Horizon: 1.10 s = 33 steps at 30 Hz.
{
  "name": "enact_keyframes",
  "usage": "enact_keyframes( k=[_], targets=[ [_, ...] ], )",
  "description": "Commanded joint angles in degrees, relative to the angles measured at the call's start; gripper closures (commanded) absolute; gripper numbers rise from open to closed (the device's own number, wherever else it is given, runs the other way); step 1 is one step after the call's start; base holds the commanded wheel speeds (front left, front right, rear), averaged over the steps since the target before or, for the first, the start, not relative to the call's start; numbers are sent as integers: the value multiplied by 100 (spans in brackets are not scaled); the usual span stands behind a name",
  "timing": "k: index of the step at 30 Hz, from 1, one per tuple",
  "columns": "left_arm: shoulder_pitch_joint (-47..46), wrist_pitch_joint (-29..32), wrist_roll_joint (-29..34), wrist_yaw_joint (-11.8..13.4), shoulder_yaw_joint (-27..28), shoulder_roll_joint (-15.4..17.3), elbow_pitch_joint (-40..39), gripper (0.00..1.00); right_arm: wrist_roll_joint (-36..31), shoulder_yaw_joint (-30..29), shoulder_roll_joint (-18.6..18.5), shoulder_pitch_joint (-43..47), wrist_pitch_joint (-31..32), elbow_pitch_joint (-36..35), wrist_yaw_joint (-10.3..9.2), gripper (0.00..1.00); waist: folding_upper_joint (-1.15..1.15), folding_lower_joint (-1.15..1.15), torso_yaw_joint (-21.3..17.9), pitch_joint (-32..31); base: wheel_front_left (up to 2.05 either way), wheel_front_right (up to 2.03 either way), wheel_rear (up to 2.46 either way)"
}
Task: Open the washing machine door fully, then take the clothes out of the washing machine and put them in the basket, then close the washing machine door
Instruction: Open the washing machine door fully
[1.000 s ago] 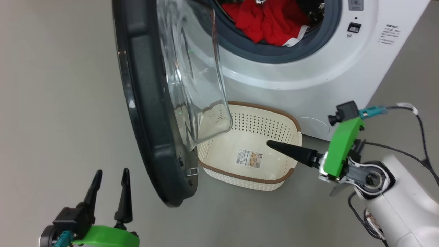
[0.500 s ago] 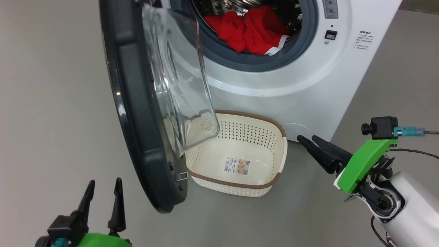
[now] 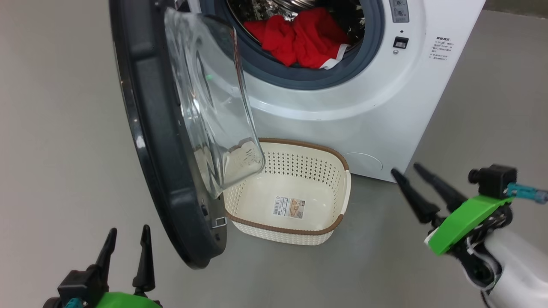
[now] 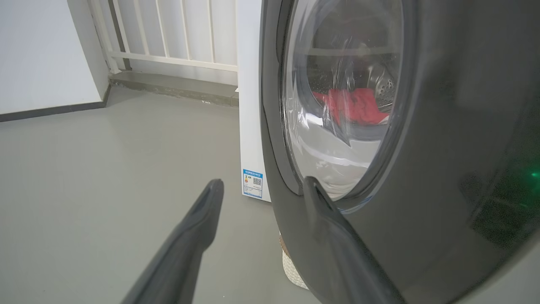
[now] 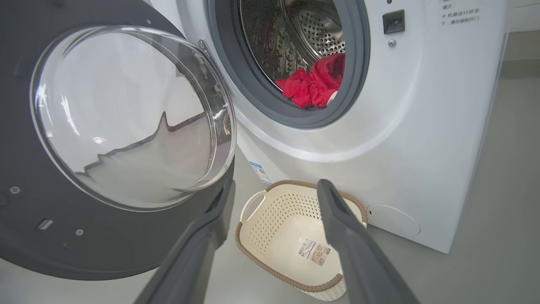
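Count: one washing machine (image 3: 364, 111), one washing machine door (image 3: 145, 149), one basket (image 3: 295, 233), one heap of clothes (image 3: 299, 38) (the number of garments cannot be told), and two pincers, each with two dark tapered fingers.

Washing machine: a white box-shaped front loader standing on a smooth grey floor (image 3: 55, 128). It has a grey rubber seal (image 3: 299, 79) around the opening, a perforated metal drum (image 5: 312, 29), a round white cap (image 3: 361, 162) low on the front and a blue sticker (image 4: 252, 183) on its side.

Door: it stands open, swung out to the left of the opening. The rim is wide, dark and glossy, and the bulging clear glass bowl faces the basket.

Clothes: bright red, soft and crumpled, with a white trim band showing. They lie inside the drum at its lower front, against the seal.

Basket: cream perforated plastic, rounded rectangular, with a brown woven-look rim and white handles. It sits on the floor just before the washer, below the opening, and a paper label (image 3: 290, 207) lies on its bottom.

Left pincer (image 3: 129, 229): released, with its fingers spread, grasping nothing. It is on the outer side of the door; whether one finger touches the rim cannot be told.

Right pincer (image 3: 405, 168): released, with its fingers apart, grasping nothing. It is to the right of the basket and clear of it, pointing at the washer's lower front.
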Motion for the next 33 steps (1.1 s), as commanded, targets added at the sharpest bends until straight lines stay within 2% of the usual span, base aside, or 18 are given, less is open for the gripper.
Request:
enact_keyframes(
  k=[1, 2, 3, 4, 10, 18, 26, 33],
  targets=[
    [-75, -47, 48, -31, 215, 106, -116, 0, -461, -306, -24, -73, -70, -139, 9, 0, 0, 0, -7, 22, 0, 0, 0],
    [-75, -47, 48, -31, 215, 106, -116, 0, -461, -306, -24, -73, -70, -139, 9, 0, 0, 0, -7, 22, 0, 0, 0],
    [-91, -47, 44, -27, 227, 106, -127, 0, -861, -715, 122, 51, -72, -291, 9, 0, 0, 0, -6, 44, 0, 0, 0],
    [-91, -47, 44, -27, 227, 106, -127, 0, -861, -715, 122, 51, -72, -291, 9, 0, 0, 0, -6, 44, 0, 0, 0],
    [-120, -47, 33, -16, 220, 106, -137, 0, -1944, -1552, 482, 563, -74, -628, 9, 0, 0, 0, 26, 46, 0, 0, 0],
    [-108, -47, 9, -9, 179, 106, -120, 0, -2926, -2097, 783, 1101, -75, -829, 9, 0, 0, 0, 59, 39, 0, 0, 0],
    [-149, -47, -41, 14, 108, 106, -94, 0, -3441, -2577, 1072, 1493, -75, -846, 9, 0, 0, 0, 82, 108, 0, 0, 0],
    [-154, -47, -35, 31, 106, 106, -93, 0, -3705, -2757, 1187, 1601, -75, -864, 9, 0, 0, 0, 91, 103, 0, 0, 0]
  ],
)
